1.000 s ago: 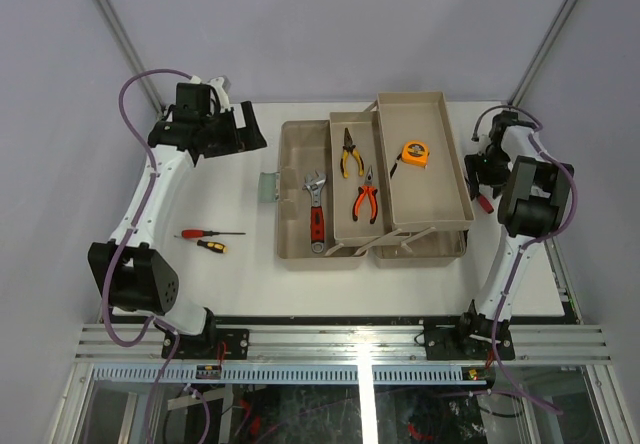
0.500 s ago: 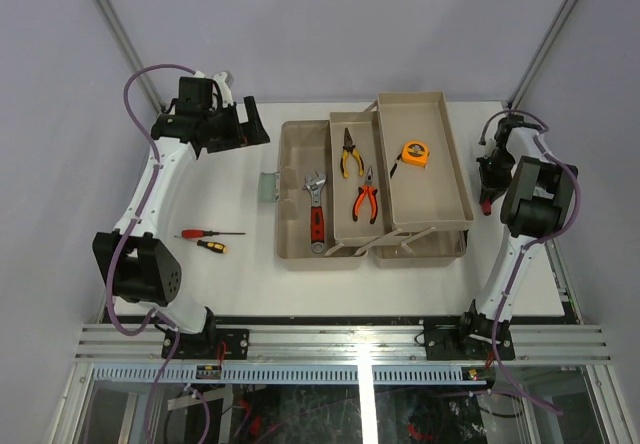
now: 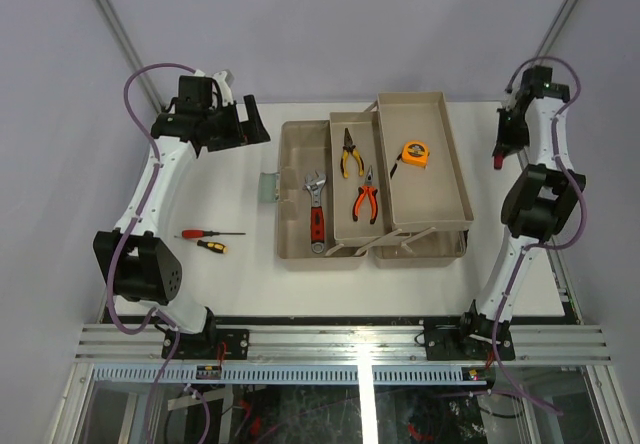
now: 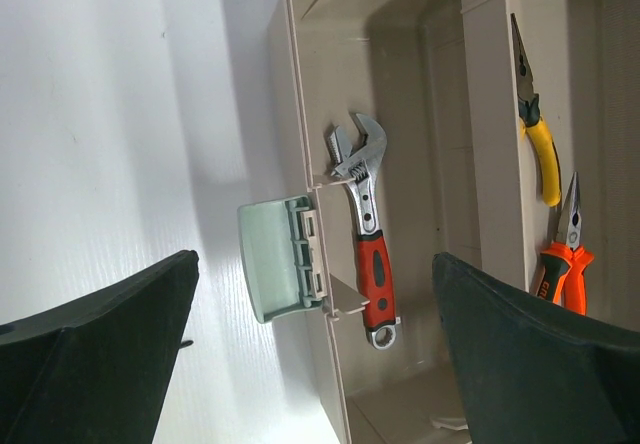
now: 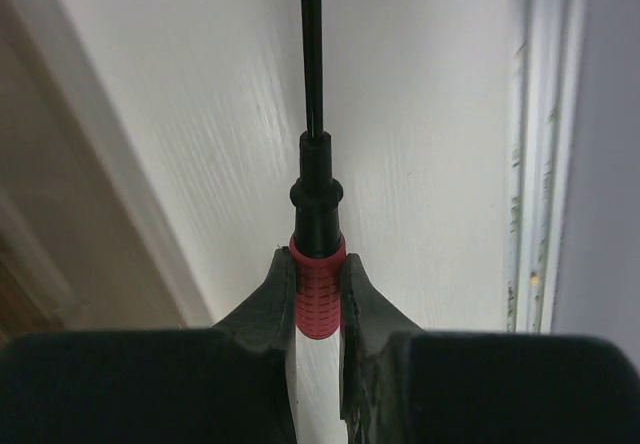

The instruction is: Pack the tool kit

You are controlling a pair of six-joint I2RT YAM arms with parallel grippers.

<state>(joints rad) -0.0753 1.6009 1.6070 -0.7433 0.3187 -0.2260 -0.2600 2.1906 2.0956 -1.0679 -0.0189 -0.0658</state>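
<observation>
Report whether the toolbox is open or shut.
Open. The toolbox has its trays fanned out, exposing the wrench in the base and the tape measure in the right-hand tray.

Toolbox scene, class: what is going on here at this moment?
The right gripper is shut on a black-shafted screwdriver with a red grip, held to the right of the open beige plastic toolbox. The left gripper hangs open near the box's far left corner, holding nothing. Already inside: a red-handled adjustable wrench, yellow-handled pliers, orange-handled pliers and an orange tape measure. A thin red-handled screwdriver and a short yellow-and-black screwdriver lie on the white table, not yet packed.
</observation>
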